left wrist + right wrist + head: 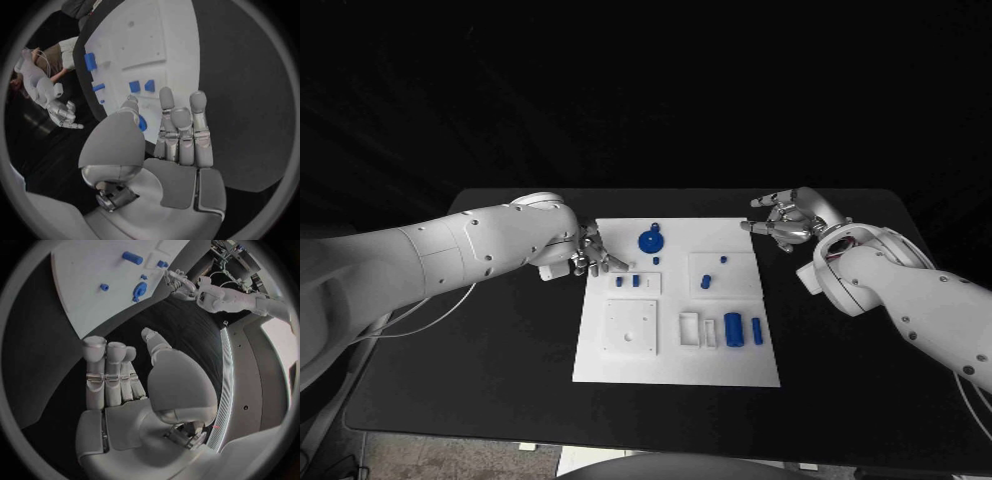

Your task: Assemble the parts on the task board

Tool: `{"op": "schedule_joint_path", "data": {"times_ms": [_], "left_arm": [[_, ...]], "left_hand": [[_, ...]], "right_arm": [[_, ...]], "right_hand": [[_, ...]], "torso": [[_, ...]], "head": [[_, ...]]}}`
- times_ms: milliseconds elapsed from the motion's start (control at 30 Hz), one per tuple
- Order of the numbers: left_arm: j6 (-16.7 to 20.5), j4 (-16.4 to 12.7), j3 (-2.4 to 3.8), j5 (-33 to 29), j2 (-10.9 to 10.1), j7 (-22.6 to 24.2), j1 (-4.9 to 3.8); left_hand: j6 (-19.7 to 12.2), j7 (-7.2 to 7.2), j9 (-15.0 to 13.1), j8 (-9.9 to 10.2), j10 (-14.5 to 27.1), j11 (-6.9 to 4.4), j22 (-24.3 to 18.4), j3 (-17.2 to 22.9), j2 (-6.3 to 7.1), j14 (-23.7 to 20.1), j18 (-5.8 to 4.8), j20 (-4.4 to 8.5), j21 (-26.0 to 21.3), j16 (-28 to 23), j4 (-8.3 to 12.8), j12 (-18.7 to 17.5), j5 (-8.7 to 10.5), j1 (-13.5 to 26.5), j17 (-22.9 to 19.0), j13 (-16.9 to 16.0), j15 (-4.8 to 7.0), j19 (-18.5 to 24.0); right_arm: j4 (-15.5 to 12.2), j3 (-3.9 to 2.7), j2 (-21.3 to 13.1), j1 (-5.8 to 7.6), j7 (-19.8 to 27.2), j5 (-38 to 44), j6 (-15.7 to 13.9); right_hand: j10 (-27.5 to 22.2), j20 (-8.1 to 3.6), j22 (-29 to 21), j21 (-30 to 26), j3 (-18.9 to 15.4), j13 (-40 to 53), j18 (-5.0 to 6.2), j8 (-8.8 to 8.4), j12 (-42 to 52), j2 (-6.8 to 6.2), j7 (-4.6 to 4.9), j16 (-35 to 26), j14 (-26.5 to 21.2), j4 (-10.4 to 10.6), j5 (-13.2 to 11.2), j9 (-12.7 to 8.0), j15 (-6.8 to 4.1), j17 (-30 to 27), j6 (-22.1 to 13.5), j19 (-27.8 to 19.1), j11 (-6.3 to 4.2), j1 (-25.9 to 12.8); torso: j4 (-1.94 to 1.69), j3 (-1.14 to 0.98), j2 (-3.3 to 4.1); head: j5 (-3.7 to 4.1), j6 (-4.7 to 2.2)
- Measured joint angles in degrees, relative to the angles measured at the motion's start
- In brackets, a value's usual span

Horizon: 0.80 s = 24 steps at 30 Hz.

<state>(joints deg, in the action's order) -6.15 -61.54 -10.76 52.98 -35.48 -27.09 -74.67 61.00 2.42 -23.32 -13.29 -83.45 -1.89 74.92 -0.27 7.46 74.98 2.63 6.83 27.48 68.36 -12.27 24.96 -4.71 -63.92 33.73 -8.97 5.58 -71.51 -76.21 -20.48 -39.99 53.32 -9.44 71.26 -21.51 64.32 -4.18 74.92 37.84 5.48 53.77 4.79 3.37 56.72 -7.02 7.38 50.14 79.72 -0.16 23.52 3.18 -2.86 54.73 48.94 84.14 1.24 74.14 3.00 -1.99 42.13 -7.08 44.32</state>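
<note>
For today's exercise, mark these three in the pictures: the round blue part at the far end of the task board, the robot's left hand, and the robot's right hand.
round blue part (pixel 651 241), head view, on the middle of its disc.
left hand (pixel 593 259), head view, on the middle of the hand at the board's left edge.
right hand (pixel 789 222), head view, on the middle of the hand.

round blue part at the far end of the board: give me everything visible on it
The round blue part is a small solid-blue disc, plastic by its look, with a short stem or knob pointing toward the far edge. It sits on the white task board near that far edge, left of centre. Nothing touches it: the left hand hovers at the board's left edge nearby, holding nothing. In the right wrist view it looks raised above the board; finer detail is too small to tell.
</note>
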Motion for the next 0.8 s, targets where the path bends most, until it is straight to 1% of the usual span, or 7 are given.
{"op": "schedule_joint_path", "data": {"times_ms": [133, 300, 467, 500, 567, 600, 800], "left_arm": [[3.43, -1.93, 1.08, -2.69, -1.66, 3.70, -1.03], [8.66, -4.69, 1.59, -5.18, -2.65, 10.73, -2.07], [14.04, -6.48, 1.20, -4.47, -2.30, 18.53, -2.35], [14.97, -6.60, 0.94, -3.85, -2.04, 19.81, -2.35], [16.99, -6.59, 0.20, -2.09, -1.32, 22.66, -2.36], [17.84, -6.42, -0.21, -1.25, -0.95, 23.80, -2.36], [22.10, -3.87, -2.08, 4.81, 1.52, 29.43, -1.75]], "left_hand": [[0.51, 0.85, 6.34, 2.23, 2.40, 0.43, 0.00, -1.99, -5.46, -1.96, 0.00, -0.58, -2.37, -0.31, 7.96, -1.87, -6.41, -4.00, -0.23, 0.74, -0.89, 0.58], [1.71, 2.13, 11.66, 4.67, 8.29, 2.62, -3.55, 0.24, -7.84, -7.51, 0.00, -2.89, -8.85, -8.84, 15.39, -10.57, -13.98, -13.70, -5.67, 5.02, -3.00, 4.56], [2.27, 3.59, 16.31, 6.73, 10.52, 4.61, -5.62, 6.30, -6.85, -10.45, 0.00, -4.48, -13.69, -18.26, 21.27, -18.47, -12.54, -17.05, -11.68, 5.42, -4.69, 7.78], [2.61, 3.44, 16.76, 6.99, 10.69, 4.78, -5.62, 6.79, -6.78, -10.35, -0.01, -4.67, -14.07, -19.43, 21.76, -19.30, -10.96, -17.12, -12.42, 5.46, -4.79, 7.97], [3.27, 2.78, 17.37, 7.34, 11.09, 5.19, -6.56, 6.16, -6.13, -9.09, 0.01, -5.21, -15.14, -20.50, 21.32, -20.64, -2.99, -15.78, -13.18, 5.48, -5.29, 7.77], [3.27, 2.78, 17.56, 7.76, 11.24, 5.34, -7.29, 5.86, -5.84, -8.60, 0.00, -5.39, -15.72, -20.71, 21.14, -20.99, -2.04, -15.37, -13.38, 5.48, -5.37, 7.14], [3.79, 2.88, 18.36, 9.31, 13.23, 6.11, -9.62, 6.72, -5.27, -8.09, 0.93, -5.59, -18.08, -21.62, 22.01, -21.15, -3.46, -15.63, -13.95, 5.54, -5.52, 5.16]], "right_arm": [[0.00, 0.00, -0.09, 0.00, 0.00, 0.00, 0.00], [0.03, 0.00, -0.31, 0.00, 0.00, 0.00, -0.02], [0.04, 0.00, -0.37, 0.00, 0.05, 0.00, -0.07], [0.04, 0.00, -0.39, 0.00, 0.08, 0.00, -0.09], [0.07, 0.00, -0.39, 0.00, 0.14, 0.00, -0.13], [0.07, 0.00, -0.39, 0.00, 0.16, 0.00, -0.16], [0.15, 0.00, -0.29, 0.00, 0.60, -0.19, -0.50]], "right_hand": [[0.00, 0.00, 0.00, 0.00, 0.00, 0.00, 0.00, 0.00, 0.00, 0.00, 0.00, 0.00, 0.00, 0.00, 0.00, 0.00, 0.00, 0.00, 0.00, 0.00, 0.00, 0.00], [0.00, 0.00, 0.00, 0.00, -0.04, 0.00, 0.00, 0.00, 0.00, 0.00, 0.00, 0.00, 0.00, 0.04, 0.00, 0.00, 0.00, 0.00, 0.00, 0.00, 0.00, 0.00], [-0.11, 0.00, 0.00, -0.78, -0.17, -0.29, 0.01, 0.00, -0.37, 0.00, 0.00, -0.48, 0.00, 0.17, 0.00, 0.00, 0.00, -0.31, 0.00, 0.00, -0.08, 0.00], [-0.43, 0.00, 0.00, -1.59, -0.17, -0.97, 0.00, 0.00, -1.14, 0.00, -0.02, -0.84, -0.10, 0.17, 0.00, 0.00, -0.10, -0.56, -0.02, 0.00, -0.16, 0.00], [-0.25, 0.00, 0.00, -7.40, 0.10, -5.35, 0.27, 0.00, -5.69, 0.00, -0.11, -2.83, -0.33, -0.10, 0.00, 0.00, -0.31, -2.03, -0.10, -0.63, -0.59, 0.00], [0.40, 0.00, -0.01, -10.34, 0.09, -7.37, 0.58, 0.00, -7.63, 0.00, -0.10, -4.07, -0.33, -0.09, 0.00, 0.00, -0.32, -2.80, -0.10, -0.63, -0.79, 0.00], [2.58, -0.12, -4.55, -24.76, 1.69, -16.77, 1.12, 0.00, -16.67, 0.00, -0.21, -9.18, -0.07, -0.35, 0.00, 0.03, -0.62, -5.90, 0.95, -0.94, -0.96, 0.00]], "torso": [[-0.02, 0.00, -0.01], [-0.10, 0.03, -0.03], [-0.13, 0.10, -0.01], [-0.13, 0.10, -0.01], [-0.09, 0.14, 0.01], [-0.07, 0.14, 0.01], [0.09, 0.05, 0.02]], "head": [[0.09, -0.23], [0.22, -0.54], [0.37, -1.07], [0.38, -1.16], [0.35, -1.35], [0.34, -1.44], [0.30, -1.86]]}}
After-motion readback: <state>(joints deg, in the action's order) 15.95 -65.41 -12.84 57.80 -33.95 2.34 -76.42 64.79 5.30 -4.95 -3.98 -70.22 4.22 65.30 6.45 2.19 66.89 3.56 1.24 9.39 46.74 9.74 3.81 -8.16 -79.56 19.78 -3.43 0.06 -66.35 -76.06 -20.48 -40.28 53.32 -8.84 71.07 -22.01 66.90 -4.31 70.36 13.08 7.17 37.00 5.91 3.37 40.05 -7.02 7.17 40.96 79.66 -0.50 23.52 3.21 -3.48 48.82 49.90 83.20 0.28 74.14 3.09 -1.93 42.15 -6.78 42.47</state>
